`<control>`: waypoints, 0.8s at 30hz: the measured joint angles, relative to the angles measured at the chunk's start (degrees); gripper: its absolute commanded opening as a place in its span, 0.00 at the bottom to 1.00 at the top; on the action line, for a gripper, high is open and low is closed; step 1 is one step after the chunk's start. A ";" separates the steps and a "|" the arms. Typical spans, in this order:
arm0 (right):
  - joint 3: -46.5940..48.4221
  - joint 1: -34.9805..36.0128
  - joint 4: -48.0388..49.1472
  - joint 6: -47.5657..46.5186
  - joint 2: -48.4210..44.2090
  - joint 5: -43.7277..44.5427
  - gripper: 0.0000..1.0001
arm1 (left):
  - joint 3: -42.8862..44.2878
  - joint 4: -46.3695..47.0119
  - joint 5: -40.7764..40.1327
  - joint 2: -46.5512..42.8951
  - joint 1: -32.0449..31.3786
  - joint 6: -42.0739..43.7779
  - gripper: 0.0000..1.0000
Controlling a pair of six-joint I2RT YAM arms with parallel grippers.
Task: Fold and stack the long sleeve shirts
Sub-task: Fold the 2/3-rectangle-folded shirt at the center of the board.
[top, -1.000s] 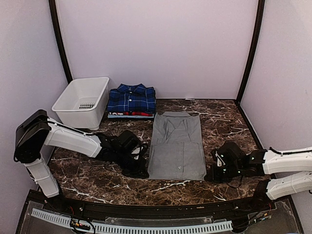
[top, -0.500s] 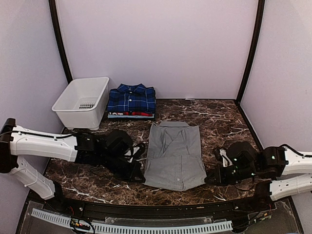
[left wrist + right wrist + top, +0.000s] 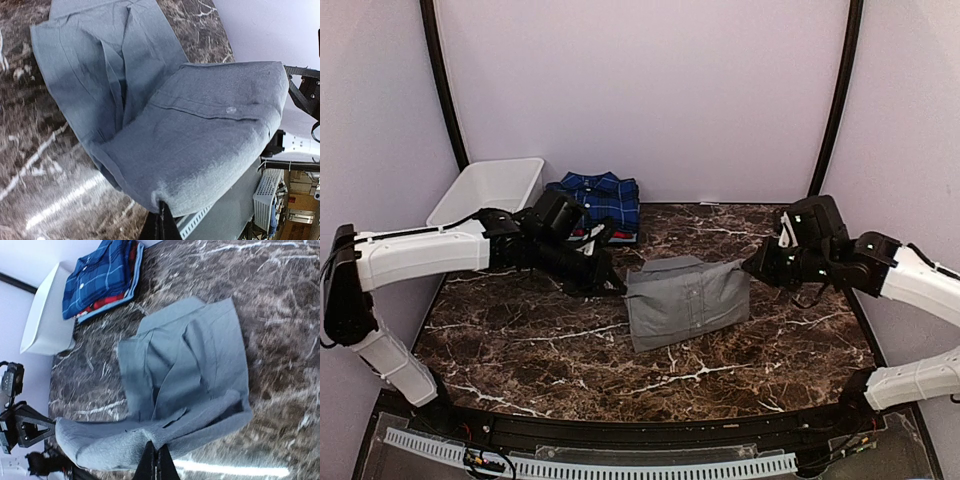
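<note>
**Grey shirt held half-folded between both grippers**

The plain light grey collared cloth shirt (image 3: 685,300) sits on the dark marble-patterned table (image 3: 550,350), to the right of the white plastic basket (image 3: 495,185) and nearer the arm bases than it. Its collar half lies flat on the stone. Its other half is raised off the surface and doubled over towards the collar, sagging in a soft curve between the two arms.

The left gripper (image 3: 615,285) is pinched narrow on the raised edge at the corner nearer the basket. Its wrist view shows the dark fingertips closed on the cloth, with a small button showing on the placket. The right gripper (image 3: 752,268) clamps the opposite corner, on the side far from the basket, its fingers likewise nipped together on the fabric.

Just beside the basket, on its right and against the back wall, the dark blue plaid shirt (image 3: 592,200) lies folded on top of a stack. The shirt with red and white edges (image 3: 590,233) peeks out beneath it.
</note>
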 measured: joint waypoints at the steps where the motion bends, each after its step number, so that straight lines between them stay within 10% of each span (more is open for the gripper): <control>1: -0.02 -3.91 2.43 -1.68 2.29 -1.38 0.00 | 1.53 1.07 1.33 2.64 2.25 1.03 0.00; 14: 19.67 -27.85 22.03 -16.37 53.92 -19.82 0.00 | 29.77 15.21 8.66 47.95 19.78 5.05 0.00; 24: 13.05 -25.68 26.93 -17.92 54.47 -21.97 0.00 | 23.93 21.27 8.07 46.80 19.02 3.19 0.00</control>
